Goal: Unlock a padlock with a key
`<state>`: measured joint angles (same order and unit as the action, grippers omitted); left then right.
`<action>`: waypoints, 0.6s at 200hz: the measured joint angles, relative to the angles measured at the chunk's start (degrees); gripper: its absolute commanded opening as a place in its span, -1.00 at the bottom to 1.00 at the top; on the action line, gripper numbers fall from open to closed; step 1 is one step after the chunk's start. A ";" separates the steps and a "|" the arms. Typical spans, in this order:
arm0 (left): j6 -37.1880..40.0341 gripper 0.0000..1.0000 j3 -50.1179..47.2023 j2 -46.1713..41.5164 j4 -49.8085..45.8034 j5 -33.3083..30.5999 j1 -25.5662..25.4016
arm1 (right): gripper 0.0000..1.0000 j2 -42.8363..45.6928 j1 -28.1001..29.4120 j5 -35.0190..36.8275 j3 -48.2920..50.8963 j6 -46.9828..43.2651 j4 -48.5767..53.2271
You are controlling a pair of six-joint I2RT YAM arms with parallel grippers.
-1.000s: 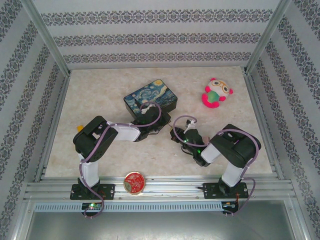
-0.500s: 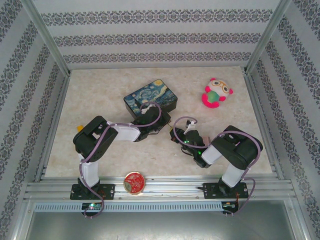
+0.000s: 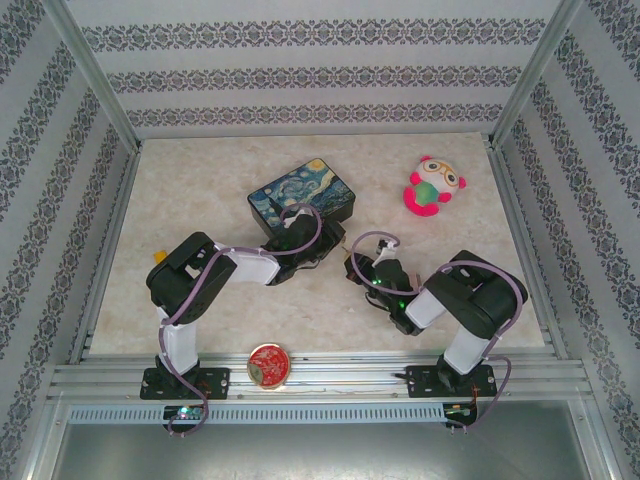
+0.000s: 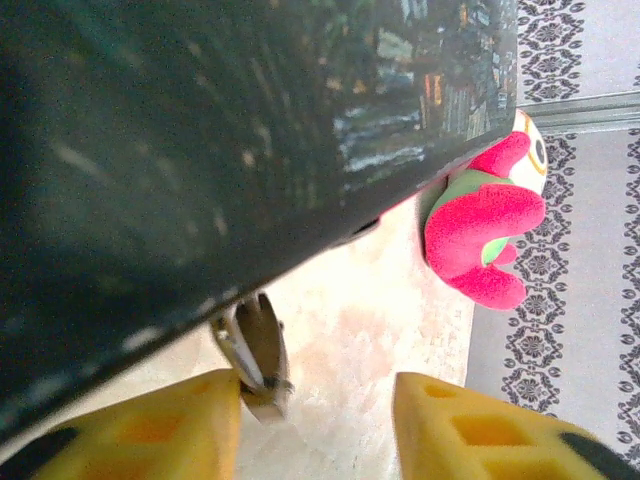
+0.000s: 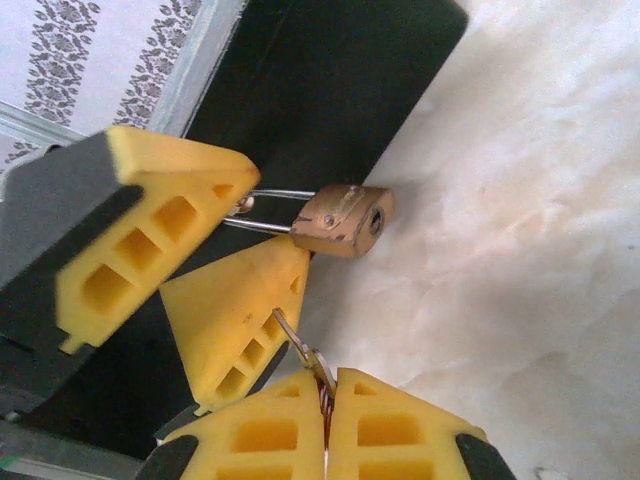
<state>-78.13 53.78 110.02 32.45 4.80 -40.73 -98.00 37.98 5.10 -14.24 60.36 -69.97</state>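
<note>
Shows key pinched in clenched right gripper, apart from padlock. Places padlock just beyond, shackle between parted fingers of released left gripper. Sets box behind, plush toy farthest.

Brass-coloured padlock, pink plush toy, marbled beige table.

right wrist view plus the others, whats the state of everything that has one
padlock, looks locked, keyhole empty
key, pinched in the right pincer, not in the padlock
right pincer, shut on the key
left pincer, open, the padlock's loop in its gap
box, lid closed
</note>
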 measured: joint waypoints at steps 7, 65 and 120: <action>0.02 -0.01 -0.11 0.00 0.20 0.02 0.00 | -1.00 0.39 -0.11 -0.02 0.28 0.00 0.33; 1.68 0.22 -0.52 -0.02 -0.09 -1.70 -0.02 | -1.00 2.78 -3.52 -3.48 0.74 1.70 3.91; 6.67 0.54 -0.42 -1.68 -9.94 -9.49 -0.02 | -1.00 1.81 -5.25 -8.50 -0.35 2.93 6.78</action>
<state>-71.46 53.36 108.33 22.50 -4.69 -40.75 -96.18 32.73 -3.40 -14.59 63.29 -63.20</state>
